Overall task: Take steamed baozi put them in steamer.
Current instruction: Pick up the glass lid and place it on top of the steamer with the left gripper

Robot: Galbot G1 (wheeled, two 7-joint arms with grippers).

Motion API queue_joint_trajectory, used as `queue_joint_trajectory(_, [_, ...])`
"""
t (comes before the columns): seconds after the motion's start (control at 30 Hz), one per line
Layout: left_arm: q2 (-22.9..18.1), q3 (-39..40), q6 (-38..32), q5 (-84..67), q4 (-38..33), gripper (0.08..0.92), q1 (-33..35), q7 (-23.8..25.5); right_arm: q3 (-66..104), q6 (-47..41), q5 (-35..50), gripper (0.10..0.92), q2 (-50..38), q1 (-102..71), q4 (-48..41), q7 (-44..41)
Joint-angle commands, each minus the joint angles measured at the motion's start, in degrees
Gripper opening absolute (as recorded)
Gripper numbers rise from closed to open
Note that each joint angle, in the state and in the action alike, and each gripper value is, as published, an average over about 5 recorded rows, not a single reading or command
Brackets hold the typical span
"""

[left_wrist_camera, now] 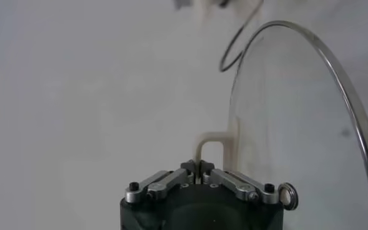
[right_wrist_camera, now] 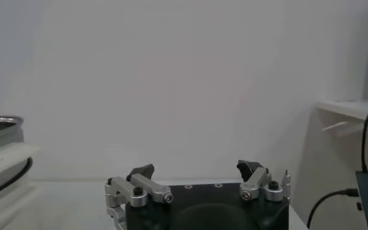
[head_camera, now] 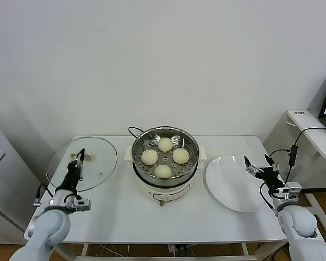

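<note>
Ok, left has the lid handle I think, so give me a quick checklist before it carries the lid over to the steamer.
1. Left gripper shut on the glass lid handle: ok.
2. All four steamed baozi inside the steamer: ok.
3. Plate bare of buns: ok.
4. Right gripper open, holding nothing, over the plate's far edge, away from the steamer: ok.
5. Nothing lying on the table between lid and steamer: ok.
6. Black cord behind the steamer, out of the lid's way: cannot tell.
</note>
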Motion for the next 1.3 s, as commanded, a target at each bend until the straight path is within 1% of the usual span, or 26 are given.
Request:
queue_joint_trajectory(0.03, [7.27, 12.96, 24.49, -2.63, -13.47, 0.101, -7.78, 13.46, 0.13, -0.01, 0.18, 0.823, -0.43, 0.39, -0.02, -0.05])
queue_joint_trajectory(0.17, [7.1, 20.44, 29.21, -1.78, -14.52, 0.101, -13.1, 15.29, 0.34, 0.04, 0.18, 0.823, -0.61, 0.46, -0.14, -0.07])
queue_joint_trajectory(0.3, [5.29, 26.49, 30.58, -0.64, -13.86, 0.101, -18.16, 16.46, 0.75, 0.07, 0.19, 0.823, -1.04, 0.3, -0.12, -0.25])
queue_joint_trajectory(0.43, [1.82, 30.88, 30.58, 1.53, -11.69, 0.101, -22.01, 16.77, 1.13, 0.06, 0.28, 0.823, -1.58, 0.09, -0.26, -0.39])
queue_joint_trajectory(0.6, [-4.16, 34.93, 30.58, 4.67, -7.77, 0.101, -25.17, 17.36, 1.15, -0.02, 0.38, 0.823, -2.08, -0.15, -0.07, -0.3])
queue_joint_trajectory(0.7, [-7.2, 36.32, 30.58, 6.61, -5.44, 0.101, -26.29, 18.02, 1.11, 0.0, 0.36, 0.823, -1.98, -0.26, -0.13, -0.33])
queue_joint_trajectory(0.9, [-11.91, 37.4, 30.58, 10.92, -1.94, 0.101, -26.92, 19.74, 1.05, 0.2, 0.24, 0.823, -1.43, -0.29, -0.34, -0.57])
queue_joint_trajectory(1.3, [-18.73, 37.66, 30.58, 16.22, 3.96, 0.101, -28.06, 20.04, 1.2, 0.35, -0.14, 0.823, -0.81, -0.52, -0.94, -0.8])
